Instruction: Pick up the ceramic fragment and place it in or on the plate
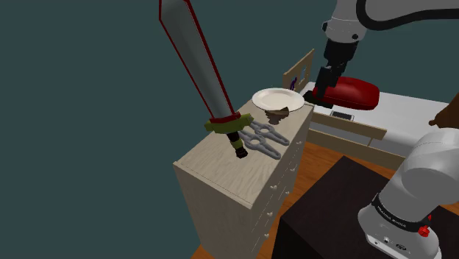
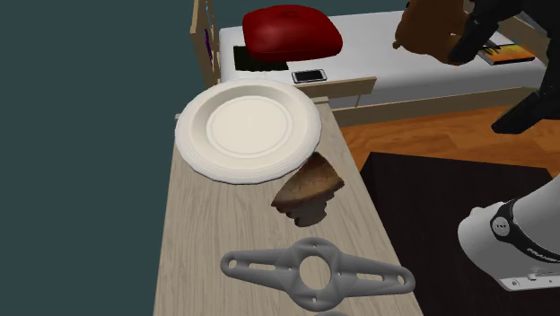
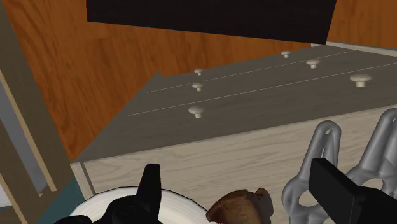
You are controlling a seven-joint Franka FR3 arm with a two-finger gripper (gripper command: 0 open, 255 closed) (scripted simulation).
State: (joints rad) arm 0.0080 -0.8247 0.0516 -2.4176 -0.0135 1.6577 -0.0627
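A brown, broken ceramic fragment (image 1: 277, 114) (image 2: 310, 190) lies on the pale wooden dresser top (image 1: 221, 165), right against the rim of a round white plate (image 1: 278, 98) (image 2: 247, 126). My black gripper (image 1: 319, 90) hangs in the air off to the right of the plate, clear of the dresser. In the wrist view the gripper (image 3: 235, 172) is open, its fingers (image 3: 151, 184) wide apart, and the fragment (image 3: 242, 207) shows well below, between them and untouched, beside the plate's rim (image 3: 184, 205).
A big grey sword with red edges (image 1: 202, 70) stands tilted on the dresser's near part. Two grey cross-shaped tools (image 1: 265, 137) (image 2: 314, 274) lie between it and the fragment. Behind are a bed with a red cushion (image 1: 353, 92) and a phone (image 2: 309, 76). The dark stand (image 1: 331, 206) sits on wooden floor.
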